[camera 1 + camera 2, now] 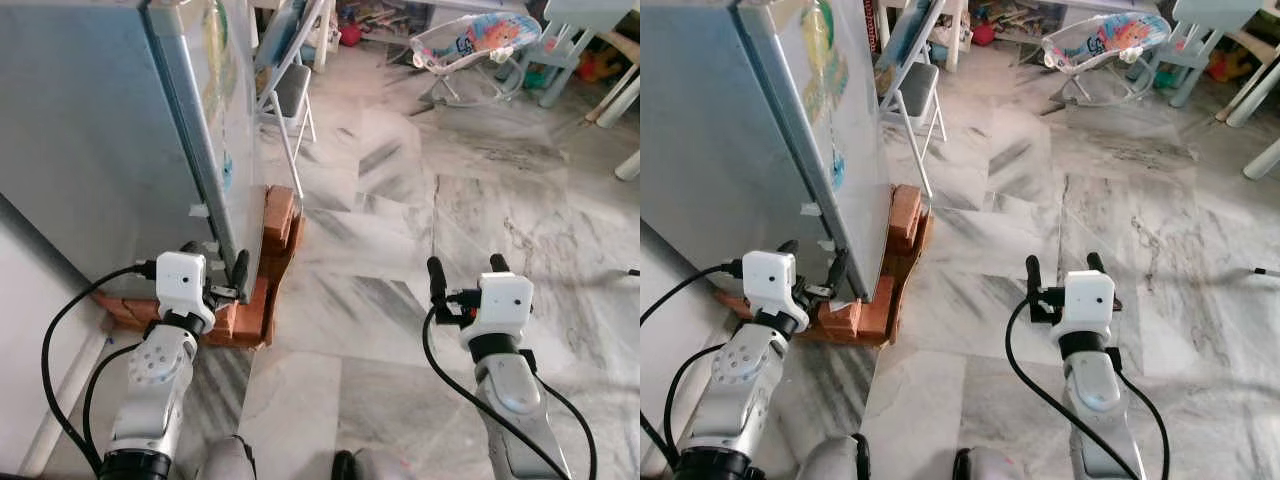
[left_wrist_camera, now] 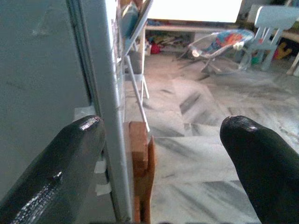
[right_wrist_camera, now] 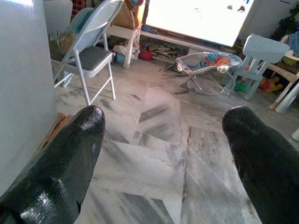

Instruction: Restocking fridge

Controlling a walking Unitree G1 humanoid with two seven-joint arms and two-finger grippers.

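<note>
The fridge [image 1: 90, 130] stands at the robot's left, a tall grey-blue box seen from above and from the side, its door shut and its front face turned toward the open room. The front corner edge [image 1: 195, 150] runs down as a pale vertical strip, with small bits of tape stuck low on it. The fridge is raised on red bricks [image 1: 255, 300] that stick out past its front and its base, stacked in steps on the floor.

The left hand [image 1: 213, 268] is held right at the lower part of that corner edge, its two black fingers spread wide and holding nothing. In the left wrist view the edge runs up between the fingers [image 2: 51, 177], close to one of them, with the door face and the bricks beyond; whether a finger touches the metal cannot be told.

The right hand [image 1: 467, 268] hangs over bare floor, well apart from the fridge, its fingers [image 3: 56, 168] also wide open and empty.

The marble floor [image 1: 420, 230] ahead and to the right is broad and open, grey-veined tiles running back into the room. Just past the fridge a folding chair [image 1: 290, 90] stands near the door face, narrowing the room in front of it. Further back are a baby bouncer [image 1: 470, 45] and a pale blue small chair [image 3: 264, 53], both well clear of the hands. A white wall [image 1: 30, 330] flanks the fridge at the near left.
</note>
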